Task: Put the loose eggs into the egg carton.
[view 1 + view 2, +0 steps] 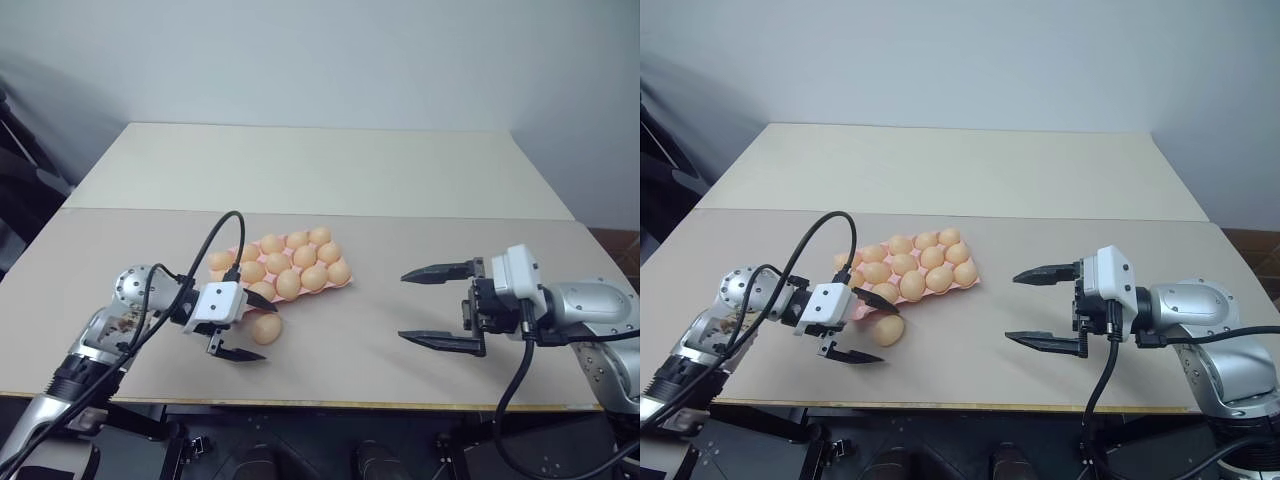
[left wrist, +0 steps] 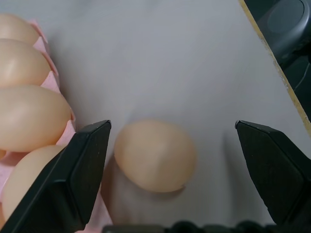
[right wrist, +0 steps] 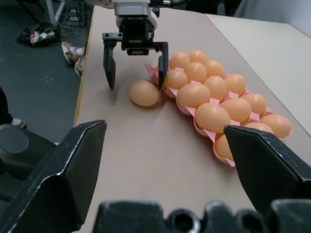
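the egg carton (image 1: 345, 283) is a flat pink tray with no lid, lying on the desk (image 1: 330, 175) a little left of the middle and closer to the front edge than the back. it sits turned a bit, not square with the desk edges. most of its round cups are filled with light orange eggs in three rows, and the eggs sit side by side, touching or almost touching. from the right wrist view an empty part can be seen at the near-left corner, partly hidden by the left gripper.

one loose egg (image 1: 266, 328) lies on its side on the bare desk — just beside the carton's front-left corner, toward the front edge. it is not in any cup.

the left gripper (image 1: 255, 325) is low over the desk at that spot, with its two black fingers spread wide. the loose egg lies between them. in the left wrist view one finger (image 2: 73, 179) is close by the egg on the carton side, and the other finger is well apart from it — the egg is not pinched.

the right gripper (image 1: 432, 305) hangs over the right half of the desk, well apart from the carton, pointing toward it. its fingers are spread wide too, with nothing between them.
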You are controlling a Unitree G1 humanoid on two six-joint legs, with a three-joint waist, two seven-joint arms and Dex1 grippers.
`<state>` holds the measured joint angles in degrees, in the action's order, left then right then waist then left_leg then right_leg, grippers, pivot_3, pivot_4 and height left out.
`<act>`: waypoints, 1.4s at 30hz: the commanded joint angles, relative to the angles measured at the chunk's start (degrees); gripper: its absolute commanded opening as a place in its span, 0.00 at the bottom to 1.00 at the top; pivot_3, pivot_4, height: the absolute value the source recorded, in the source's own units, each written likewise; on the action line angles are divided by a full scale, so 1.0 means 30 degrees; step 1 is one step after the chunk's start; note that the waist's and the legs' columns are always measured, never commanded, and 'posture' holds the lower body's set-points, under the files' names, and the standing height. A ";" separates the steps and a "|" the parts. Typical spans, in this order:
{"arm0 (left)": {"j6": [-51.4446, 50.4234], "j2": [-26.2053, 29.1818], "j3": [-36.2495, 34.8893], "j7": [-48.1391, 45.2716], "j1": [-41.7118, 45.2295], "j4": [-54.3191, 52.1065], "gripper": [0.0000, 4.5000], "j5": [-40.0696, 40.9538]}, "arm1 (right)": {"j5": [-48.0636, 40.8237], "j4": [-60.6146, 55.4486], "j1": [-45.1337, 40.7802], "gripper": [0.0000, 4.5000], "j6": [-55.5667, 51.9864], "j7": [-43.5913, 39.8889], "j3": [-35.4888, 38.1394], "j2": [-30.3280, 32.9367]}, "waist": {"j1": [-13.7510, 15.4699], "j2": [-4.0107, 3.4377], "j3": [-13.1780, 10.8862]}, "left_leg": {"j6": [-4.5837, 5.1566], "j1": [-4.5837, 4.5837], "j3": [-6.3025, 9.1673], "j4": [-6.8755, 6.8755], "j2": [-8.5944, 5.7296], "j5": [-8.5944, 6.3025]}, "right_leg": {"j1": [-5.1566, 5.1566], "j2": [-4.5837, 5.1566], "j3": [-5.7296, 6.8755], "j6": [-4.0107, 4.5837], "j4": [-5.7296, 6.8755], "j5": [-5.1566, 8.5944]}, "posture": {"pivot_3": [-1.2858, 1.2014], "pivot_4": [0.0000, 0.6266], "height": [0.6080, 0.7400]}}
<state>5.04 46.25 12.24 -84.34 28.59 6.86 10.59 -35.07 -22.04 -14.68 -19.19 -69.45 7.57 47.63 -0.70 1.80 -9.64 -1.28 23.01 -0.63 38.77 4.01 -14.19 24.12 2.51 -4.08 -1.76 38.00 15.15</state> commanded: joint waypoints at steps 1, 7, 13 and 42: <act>0.0638 -0.0189 0.0268 0.0069 0.0571 0.0381 0.99 -0.0644 | -0.0370 -0.0545 -0.0027 1.00 0.0334 0.0141 0.0590 0.0020 | 0.0000 0.0000 0.0000 | 0.0000 -0.0001 0.0000 0.0000 0.0000 0.0000 | -0.0002 0.0000 0.0001 0.0000 0.0000 0.0000 | 0.52 0.24 1.00; 0.1179 -0.0492 0.0614 0.0133 0.0954 0.1075 0.99 -0.1457 | -0.0379 -0.0658 -0.0008 1.00 0.0354 0.0251 0.0572 0.0020 | 0.0005 0.0000 0.0000 | 0.0000 -0.0002 0.0003 0.0005 -0.0001 0.0000 | -0.0005 0.0000 0.0001 -0.0001 0.0003 0.0000 | 0.52 0.24 1.00; 0.1386 -0.0762 0.0896 0.0225 0.1160 0.1319 0.95 -0.1862 | -0.0361 -0.0789 -0.0051 1.00 0.0357 0.0368 0.0522 0.0037 | -0.0001 0.0000 0.0000 | 0.0001 0.0002 0.0005 0.0006 -0.0002 0.0000 | -0.0004 0.0000 0.0001 -0.0001 0.0002 0.0000 | 0.52 0.24 1.00; -0.2364 0.1117 -0.3562 0.3679 0.1496 0.1126 0.68 0.0378 | -0.0331 -0.0527 -0.0796 1.00 0.0259 0.0351 0.0086 -0.0405 | -0.0007 0.0000 0.0000 | 0.0001 0.0013 0.0025 0.0012 -0.0003 0.0000 | 0.0003 0.0000 0.0015 -0.0002 0.0003 -0.0001 | 0.52 0.24 1.00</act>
<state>-2.91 48.31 3.35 -74.02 31.90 10.30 12.03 -35.13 -22.91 -16.60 -19.19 -68.40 7.23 46.50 -0.72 1.80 -9.64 -1.28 23.06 -0.54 38.80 4.00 -14.19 24.14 2.51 -4.03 -1.76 38.01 15.15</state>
